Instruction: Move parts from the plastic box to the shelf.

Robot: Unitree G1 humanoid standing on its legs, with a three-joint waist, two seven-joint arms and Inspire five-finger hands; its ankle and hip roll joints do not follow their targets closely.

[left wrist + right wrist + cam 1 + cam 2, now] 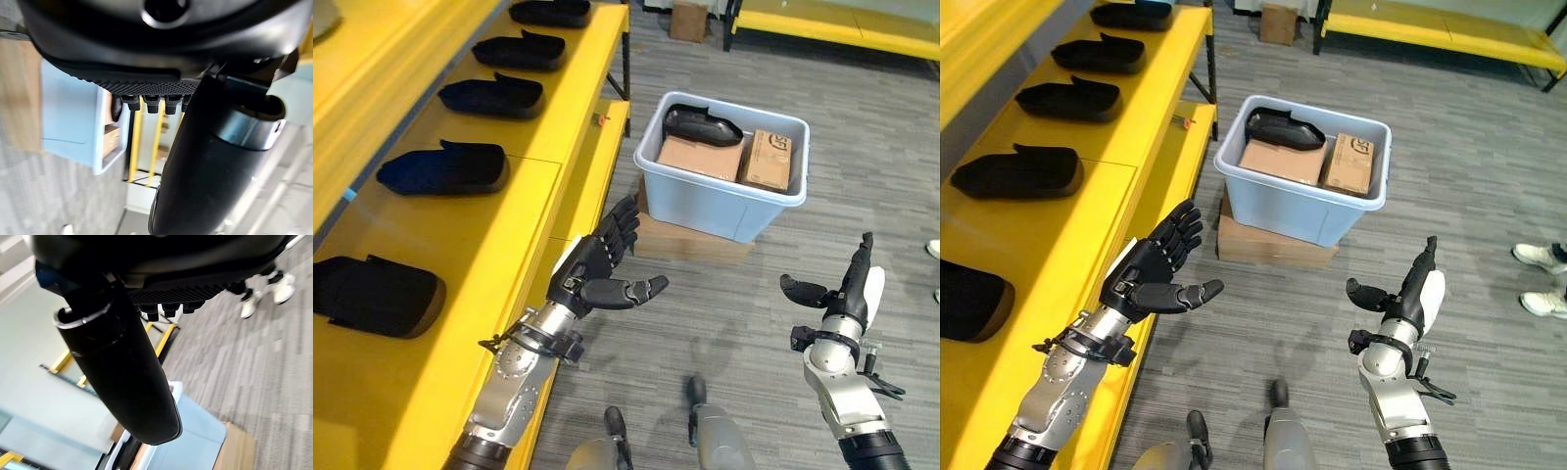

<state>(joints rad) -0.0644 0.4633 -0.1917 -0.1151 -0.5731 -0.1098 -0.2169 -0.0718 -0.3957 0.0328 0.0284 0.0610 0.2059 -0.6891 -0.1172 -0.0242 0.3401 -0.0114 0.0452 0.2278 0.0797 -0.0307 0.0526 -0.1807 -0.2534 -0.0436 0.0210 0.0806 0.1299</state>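
Observation:
A pale blue plastic box (715, 201) stands on a cardboard box on the floor. Inside lie one black moulded part (703, 125) and two brown cardboard packs (700, 157). Several black parts (445, 168) rest in a row on the yellow shelf (499, 225) to the left. My left hand (597, 264) hovers open beside the shelf's edge, short of the box, holding nothing. My right hand (847, 284) is open too, fingers straight and pointing forward, right of the box and nearer to me. The box also shows past the left hand's fingers (151, 103) as the box wall (68, 122).
A lower yellow shelf ledge (592, 166) runs beside the box. A cardboard box (688, 20) and a yellow rack (832, 24) stand at the far end. A person's white shoes (1542, 279) are on the floor at the right.

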